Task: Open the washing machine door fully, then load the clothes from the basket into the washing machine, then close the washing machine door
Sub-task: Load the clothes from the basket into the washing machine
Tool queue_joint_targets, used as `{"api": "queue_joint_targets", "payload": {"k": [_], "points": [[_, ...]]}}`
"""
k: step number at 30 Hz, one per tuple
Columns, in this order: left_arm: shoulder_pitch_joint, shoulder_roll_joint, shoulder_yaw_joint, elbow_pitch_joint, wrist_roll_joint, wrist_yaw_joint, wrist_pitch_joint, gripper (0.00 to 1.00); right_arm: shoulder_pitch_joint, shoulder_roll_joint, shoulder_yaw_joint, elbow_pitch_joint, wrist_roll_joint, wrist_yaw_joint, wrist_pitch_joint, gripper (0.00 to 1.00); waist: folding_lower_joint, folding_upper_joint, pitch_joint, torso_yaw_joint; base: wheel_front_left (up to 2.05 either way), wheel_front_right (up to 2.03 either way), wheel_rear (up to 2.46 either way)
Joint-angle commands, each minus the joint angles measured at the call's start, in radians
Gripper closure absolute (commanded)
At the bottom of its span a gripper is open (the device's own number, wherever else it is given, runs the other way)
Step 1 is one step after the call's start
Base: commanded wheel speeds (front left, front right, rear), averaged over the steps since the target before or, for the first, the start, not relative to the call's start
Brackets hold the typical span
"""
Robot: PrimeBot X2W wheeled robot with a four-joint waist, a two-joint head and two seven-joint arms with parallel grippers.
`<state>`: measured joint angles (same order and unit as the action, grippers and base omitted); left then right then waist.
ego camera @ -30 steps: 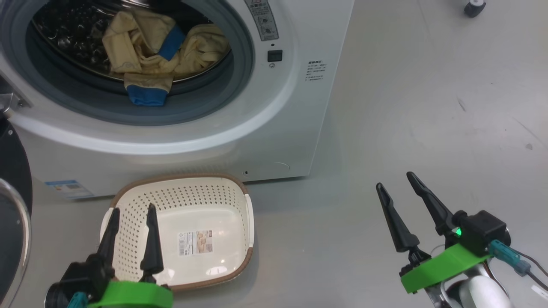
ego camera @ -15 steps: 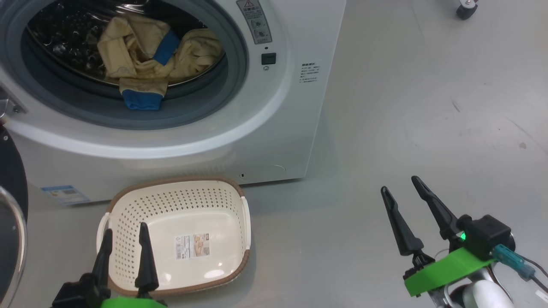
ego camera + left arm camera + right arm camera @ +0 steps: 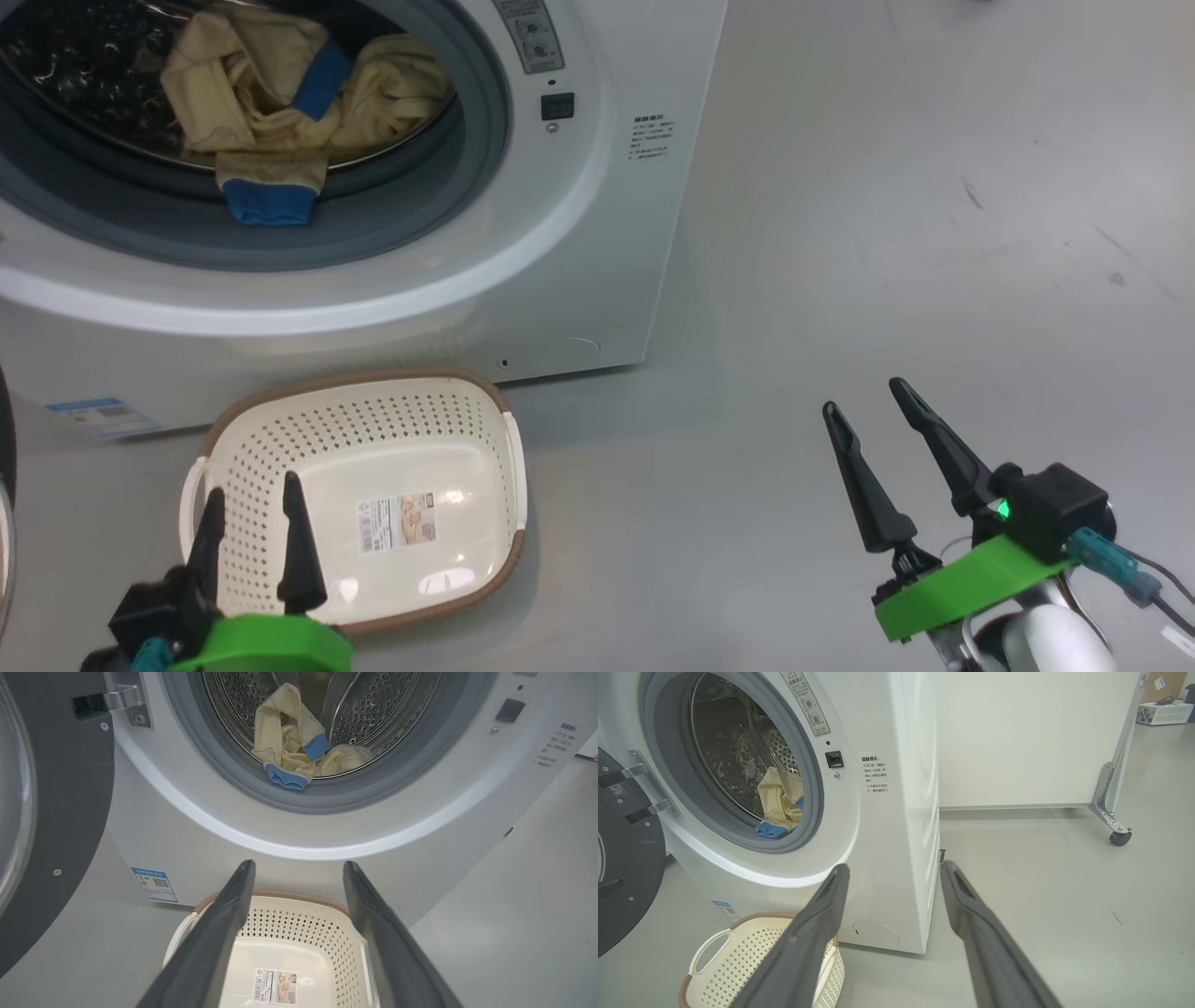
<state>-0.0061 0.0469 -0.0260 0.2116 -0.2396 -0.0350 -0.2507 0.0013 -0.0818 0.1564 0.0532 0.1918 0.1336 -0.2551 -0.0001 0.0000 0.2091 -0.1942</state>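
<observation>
Head view: the washing machine (image 3: 560,280) stands at the far left, its round mouth facing the robot. The clothes (image 3: 271,103) lie in a cream-yellow heap at the bottom of the steel drum (image 3: 383,704), and one bright blue cuff hangs out over the drum's lip onto the grey seal (image 3: 392,224). The washing machine door (image 3: 70,812) is swung wide to the left. In the left wrist view its dark inner face and glass bulge take up the left edge, joined to the white front by a metal hinge (image 3: 121,700). The basket (image 3: 373,429) sits on the grey floor (image 3: 887,187) just in front of the machine's foot, near a small blue sticker (image 3: 89,415) on the machine's lower left. Its smooth bottom carries a paper label (image 3: 397,523).

The left gripper (image 3: 254,485) hovers over the basket's near edge. Its two dark fingers are spread wide apart with nothing between them, tips pointing toward the machine. The right gripper (image 3: 864,396) hangs over bare floor at the near right, well apart from both machine and basket, its fingers likewise parted wide and holding nothing. In the right wrist view a white panel (image 3: 1017,742) on a castor (image 3: 1120,836) stands on the far side of the floor, to the right of the machine.
</observation>
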Motion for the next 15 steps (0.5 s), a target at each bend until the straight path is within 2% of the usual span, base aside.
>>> {"api": "queue_joint_targets", "payload": {"k": [1, 6, 11, 15], "points": [[-0.045, 0.008, 0.039, -0.019, 0.002, -0.002, -0.01, 0.0, -0.039, -0.003, 0.02, -0.035, -0.006, -0.003, -0.007, 0.0, 0.0001, 0.0, 0.009, -0.009, 0.0, 0.0, 0.0], [-0.145, 0.038, 0.04, 0.049, 0.003, 0.002, 0.05, 0.0, -0.062, 0.005, 0.022, -0.035, -0.001, -0.003, -0.007, 0.0, 0.0001, 0.0, 0.046, -0.027, 0.0, 0.0, 0.0], [-0.274, 0.07, 0.039, 0.107, -0.015, -0.013, 0.14, 0.0, -0.086, 0.014, 0.031, -0.033, 0.003, -0.003, -0.007, 0.0, 0.0001, 0.0, 0.093, -0.042, 0.0, 0.0, 0.0], [-0.389, 0.111, 0.036, 0.162, -0.005, -0.013, 0.193, 0.0, -0.111, 0.019, 0.042, -0.032, 0.007, -0.003, -0.007, 0.0, 0.0001, 0.0, 0.135, -0.056, 0.0, 0.0, 0.0]]}}
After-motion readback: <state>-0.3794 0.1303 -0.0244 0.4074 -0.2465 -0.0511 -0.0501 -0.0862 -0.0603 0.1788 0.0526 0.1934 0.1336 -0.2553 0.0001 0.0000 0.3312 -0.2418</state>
